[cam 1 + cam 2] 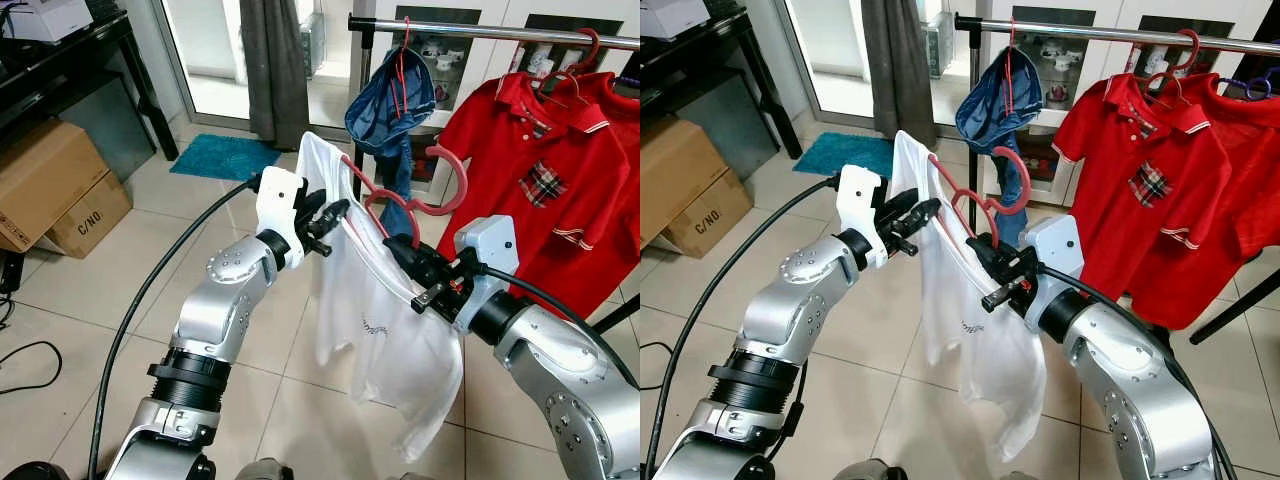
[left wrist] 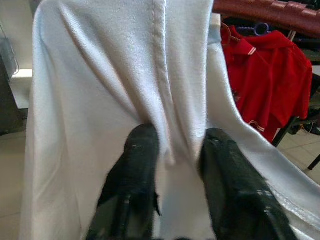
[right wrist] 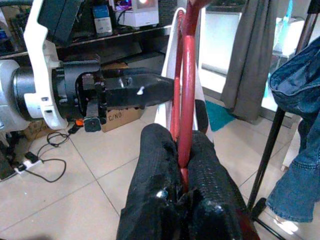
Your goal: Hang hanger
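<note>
Showing, left eye view: the right gripper [image 1: 400,250] holds a white shirt [image 1: 375,330] on a red hanger [image 1: 400,195], the left gripper open around the cloth, in front of a clothes rail [image 1: 480,30] carrying a red polo shirt [image 1: 540,180].
Right eye view: same scene; blue jeans [image 1: 1000,100] hang on the rail.
Left wrist view: black fingers [image 2: 137,165] stand open around a fold of the white shirt.
Right wrist view: fingers [image 3: 155,165] pressed together around the hanger's red bar [image 3: 186,100].

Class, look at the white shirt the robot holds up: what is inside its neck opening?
A red hanger runs inside the white shirt; its hook and upper bars show. The shoulder ends are covered by cloth. The right pincer clamps the hanger.
</note>
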